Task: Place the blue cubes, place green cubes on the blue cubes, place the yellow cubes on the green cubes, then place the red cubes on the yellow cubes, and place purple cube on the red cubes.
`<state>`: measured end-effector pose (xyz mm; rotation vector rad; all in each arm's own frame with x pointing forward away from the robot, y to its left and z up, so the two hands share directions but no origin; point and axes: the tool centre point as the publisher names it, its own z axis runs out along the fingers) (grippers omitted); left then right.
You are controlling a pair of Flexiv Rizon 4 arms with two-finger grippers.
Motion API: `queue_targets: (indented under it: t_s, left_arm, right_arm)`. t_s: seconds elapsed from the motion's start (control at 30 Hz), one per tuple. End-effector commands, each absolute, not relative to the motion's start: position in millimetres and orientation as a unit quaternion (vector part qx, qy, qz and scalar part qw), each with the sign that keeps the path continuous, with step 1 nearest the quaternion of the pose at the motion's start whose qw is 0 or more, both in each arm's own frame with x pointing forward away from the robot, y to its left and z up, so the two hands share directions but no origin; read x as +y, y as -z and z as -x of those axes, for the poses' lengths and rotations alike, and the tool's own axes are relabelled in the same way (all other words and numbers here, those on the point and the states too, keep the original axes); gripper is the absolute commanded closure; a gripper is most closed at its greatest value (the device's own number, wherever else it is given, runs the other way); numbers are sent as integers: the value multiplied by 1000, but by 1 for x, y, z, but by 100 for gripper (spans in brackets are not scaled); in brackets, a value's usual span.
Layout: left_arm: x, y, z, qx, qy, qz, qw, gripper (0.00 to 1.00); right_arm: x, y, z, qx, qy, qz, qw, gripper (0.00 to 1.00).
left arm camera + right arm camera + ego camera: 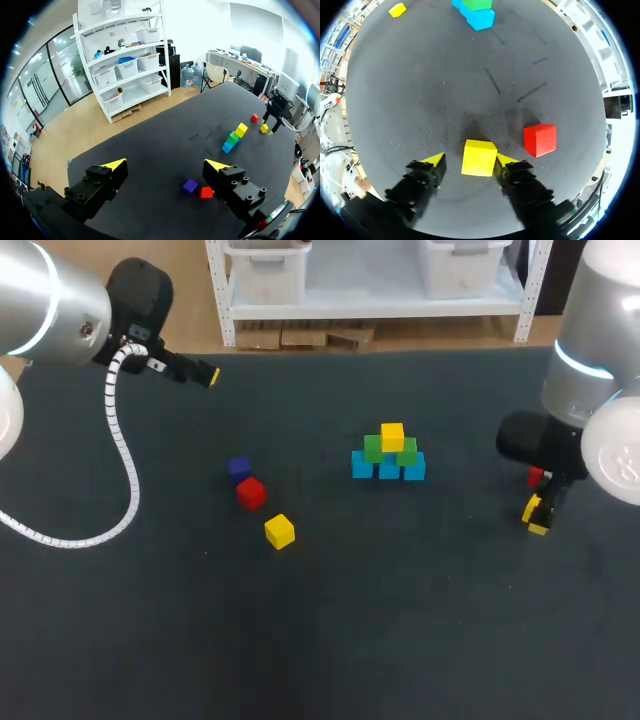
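right end effector point(469, 158): open, astride a yellow cube point(479, 157) on the tabletop point(420, 90)
red cube point(540, 140): just beside it
left end effector point(165, 164): open, empty
stack point(390, 452): blue, green, yellow on top

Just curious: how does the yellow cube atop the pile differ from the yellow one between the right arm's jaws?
The yellow cube atop the pile sits on green cubes; the yellow cube between the jaws lies on the black table. The first stands clear of both arms; the second has open jaws flanking it. Same colour and shape.
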<state>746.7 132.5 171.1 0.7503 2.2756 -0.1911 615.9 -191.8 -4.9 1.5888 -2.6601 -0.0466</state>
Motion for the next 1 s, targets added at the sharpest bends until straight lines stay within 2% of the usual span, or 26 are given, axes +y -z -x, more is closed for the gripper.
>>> queue_targets:
  t_s: [0.03,0.63,1.0]
  left_arm:
    - [134,-171,-747,882,77,-293,361,0]
    - [134,-171,-747,882,77,-293,361,0]
    - [134,-171,-747,882,77,-293,361,0]
  right_arm:
    - [-192,4,-616,-855,17,-518,21,100]
    - [-174,-61,-643,-800,-7,-600,-24,100]
    - [-126,-91,-676,-758,-21,-650,-45,100]
